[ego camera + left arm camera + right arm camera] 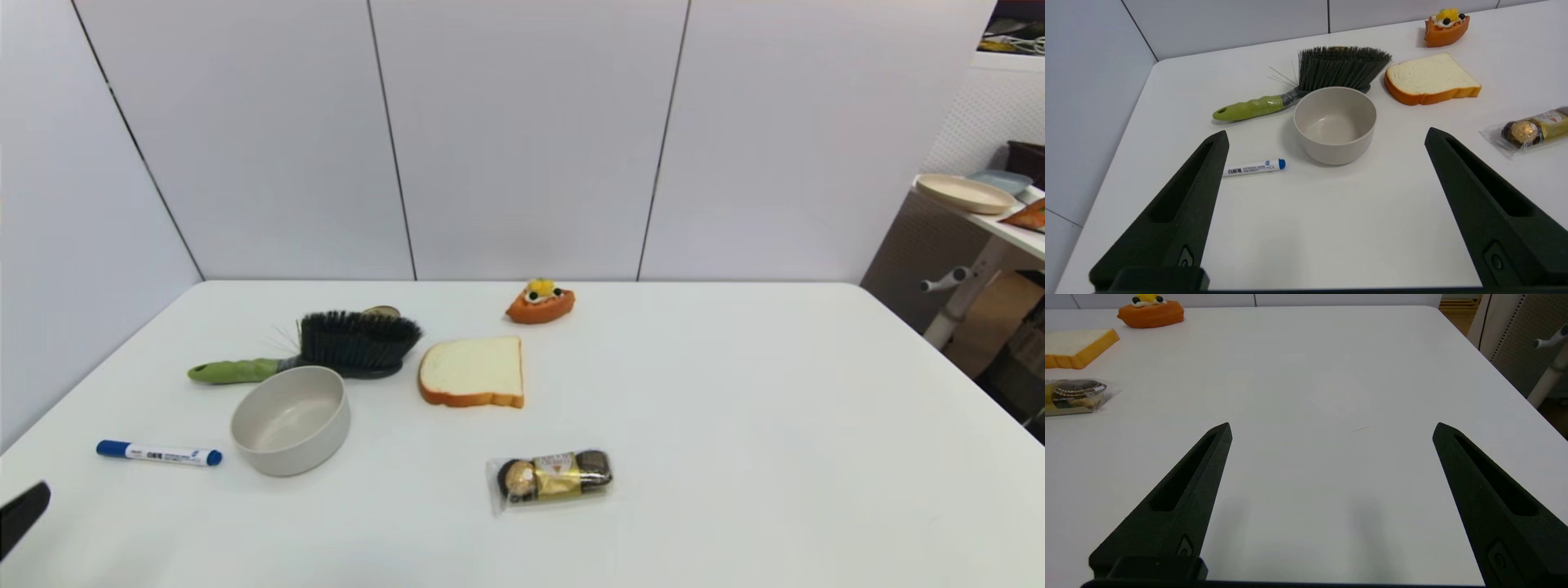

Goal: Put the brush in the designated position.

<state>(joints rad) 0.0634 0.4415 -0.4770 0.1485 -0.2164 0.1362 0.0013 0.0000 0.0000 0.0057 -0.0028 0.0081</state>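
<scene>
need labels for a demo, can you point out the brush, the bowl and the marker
brush [359, 341], head view, on the black bristles of its head
bowl [1331, 141], left wrist view, on its outer front wall
marker [163, 454], head view, on the white barrel between the blue ends

White surface [735, 425] backed by pale wall panels [522, 139]. At the left, near the front edge, a blue-capped white marker [158, 453] lying flat, just beside an empty beige bowl [291, 420] standing upright. Nearer the middle, a slice of bread [473, 371] with an orange-brown crust, flat. Farther back, an orange pastry [540, 302] topped with yellow and dark bits. Toward the front, a clear packet of gold-wrapped chocolates [552, 478]. Off to the right, a side table with a beige plate [963, 193].
</scene>
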